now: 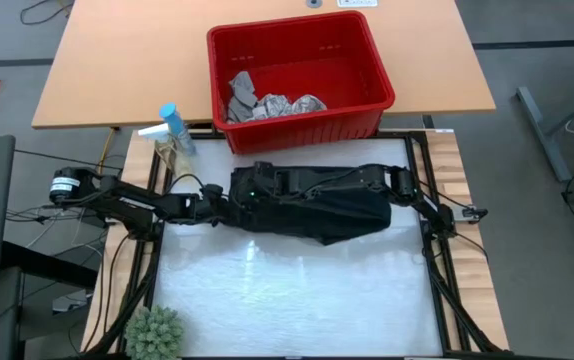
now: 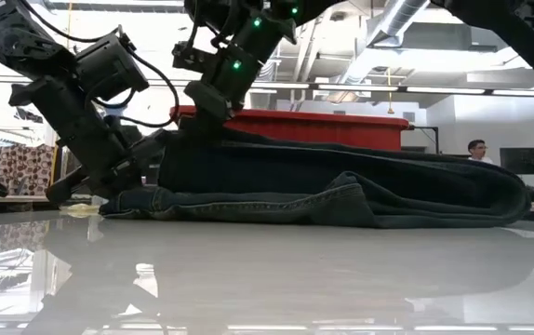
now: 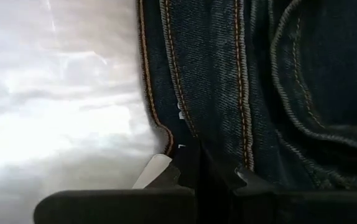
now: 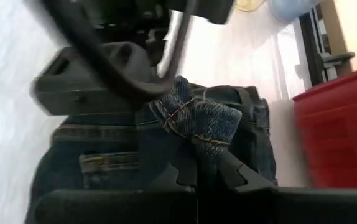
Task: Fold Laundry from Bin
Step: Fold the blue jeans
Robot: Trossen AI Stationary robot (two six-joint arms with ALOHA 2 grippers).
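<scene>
The trousers (image 1: 312, 205) are laid across the white counter (image 1: 297, 290), just in front of the red bin (image 1: 302, 75), which stands behind them on a wooden table (image 1: 127, 60). In the bin, a grey cloth (image 1: 241, 92) and a white cloth (image 1: 292, 105) with grey print are seen at its near wall.

The left hand (image 3: 206, 171) is pressed down at the waistband end of the trousers, on the left side of the counter. It is clenched on the denim edge, where the orange stitching runs.

The right hand (image 4: 206, 165) is reached across the trousers from the right side and is placed close to the left one. It is clenched on a bunched fold of denim, which is lifted a little above the rest of the trousers.

In the low view, the trousers are seen flat on the counter, with a folded edge along the front.

A spray bottle (image 1: 175, 128) is standing at the back left corner of the counter, and a small green plant (image 1: 155, 333) at the front left corner.
</scene>
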